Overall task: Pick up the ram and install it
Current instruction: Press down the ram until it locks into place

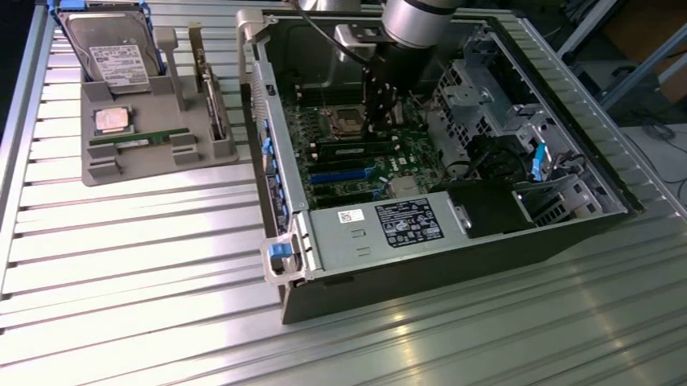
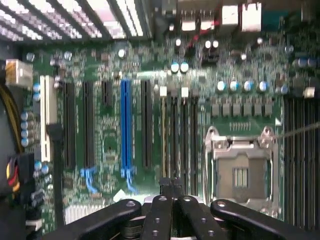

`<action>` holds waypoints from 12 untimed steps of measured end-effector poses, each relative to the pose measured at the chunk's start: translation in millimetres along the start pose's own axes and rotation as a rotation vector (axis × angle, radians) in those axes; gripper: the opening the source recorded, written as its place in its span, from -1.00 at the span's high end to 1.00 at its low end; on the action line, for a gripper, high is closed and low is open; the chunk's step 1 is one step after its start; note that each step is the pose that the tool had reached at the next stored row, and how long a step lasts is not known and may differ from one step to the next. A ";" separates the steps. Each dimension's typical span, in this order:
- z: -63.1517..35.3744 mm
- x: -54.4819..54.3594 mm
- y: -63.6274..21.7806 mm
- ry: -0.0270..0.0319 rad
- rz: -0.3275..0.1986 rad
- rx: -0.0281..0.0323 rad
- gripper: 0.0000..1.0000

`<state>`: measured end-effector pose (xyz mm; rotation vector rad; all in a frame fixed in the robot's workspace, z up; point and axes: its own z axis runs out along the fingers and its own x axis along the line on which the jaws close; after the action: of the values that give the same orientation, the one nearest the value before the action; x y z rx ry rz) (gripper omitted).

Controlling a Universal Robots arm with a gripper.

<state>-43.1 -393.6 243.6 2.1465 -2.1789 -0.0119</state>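
Clenched fingers [image 2: 160, 212] low inside the case [image 1: 429, 265], memory slots [image 2: 182, 135] just ahead; nothing sits pinched between. One ram [image 1: 140, 138] well apart, in the tray [image 1: 108, 173] on the bench. Best kept square to a slot, pressing straight down and evenly.

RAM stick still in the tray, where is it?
Exterior view's left: the RAM stick lies in the grey tray, just below the processor chip, outside the computer case.

Robotics laboratory or assembly test cell: ribbed aluminium-profile counter [image 1: 129, 265], open desktop computer case [image 1: 429, 265] with bare motherboard [image 2: 125, 125], grey fixture tray [image 1: 108, 170] holding a hard drive [image 1: 111, 50] and loose components, industrial robot arm [image 1: 421, 20] overhead.
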 end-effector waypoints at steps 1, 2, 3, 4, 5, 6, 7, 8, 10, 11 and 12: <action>0.3 0.1 4.2 -0.0011 0.000 0.0000 0.79; 1.1 0.2 14.1 -0.0036 0.000 0.0000 0.79; 1.4 0.3 18.9 -0.0050 0.000 0.0001 0.79; 3.2 1.2 37.2 -0.0113 -0.001 0.0001 0.79; 4.7 1.9 39.8 -0.0122 -0.001 0.0002 0.79; 6.0 2.3 40.9 -0.0120 -0.001 0.0000 0.79; 7.5 3.0 42.1 -0.0120 -0.001 0.0001 0.79; 8.5 3.8 43.3 -0.0118 -0.001 0.0000 0.79; 11.4 5.7 44.2 -0.0134 -0.001 0.0000 0.79; 12.0 5.7 44.2 -0.0140 -0.001 -0.0001 0.79; 12.6 5.6 44.1 -0.0149 -0.001 0.0000 0.79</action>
<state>-88.0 -399.1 234.2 2.1543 -2.1859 -0.0280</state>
